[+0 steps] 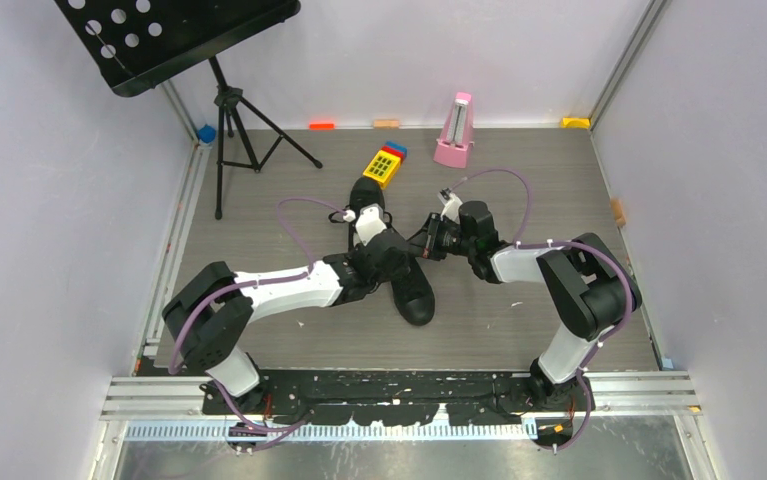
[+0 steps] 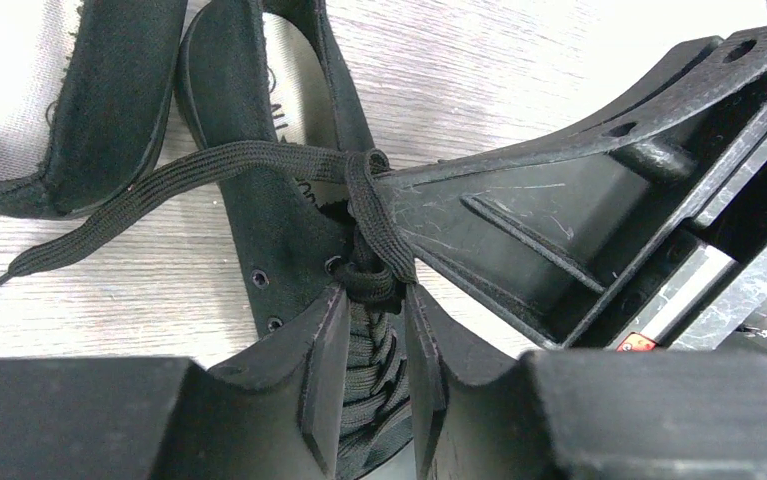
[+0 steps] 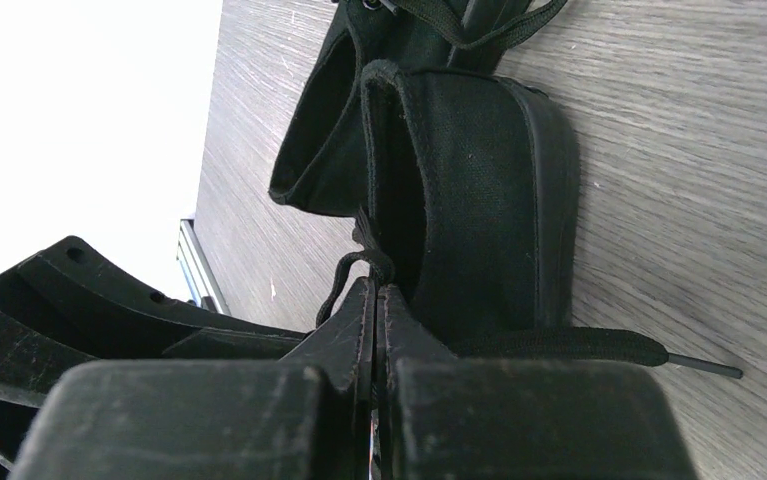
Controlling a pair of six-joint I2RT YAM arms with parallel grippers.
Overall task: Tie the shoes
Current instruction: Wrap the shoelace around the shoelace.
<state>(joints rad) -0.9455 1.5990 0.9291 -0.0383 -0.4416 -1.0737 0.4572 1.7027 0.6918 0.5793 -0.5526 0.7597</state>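
Two black canvas shoes lie mid-table: one (image 1: 415, 295) with its toe toward me, the other (image 1: 367, 192) behind it. My left gripper (image 1: 397, 254) is over the near shoe's lacing. In the left wrist view its jaws (image 2: 371, 300) stand a narrow gap apart, astride the lace knot (image 2: 367, 278), with the laced tongue showing between them. My right gripper (image 1: 423, 245) is shut on a black lace loop (image 3: 359, 262) at the top of the shoe's lacing. The lace wraps round the right gripper's tip (image 2: 374, 175). One free lace end (image 2: 109, 215) trails across the table; another (image 3: 599, 346) lies beside the heel.
A black music stand (image 1: 179, 35) on a tripod (image 1: 239, 135) is at the back left. A yellow keypad toy (image 1: 384, 166) and a pink metronome (image 1: 454, 130) stand behind the shoes. Small coloured blocks (image 1: 321, 126) line the back wall. Grey walls enclose the table.
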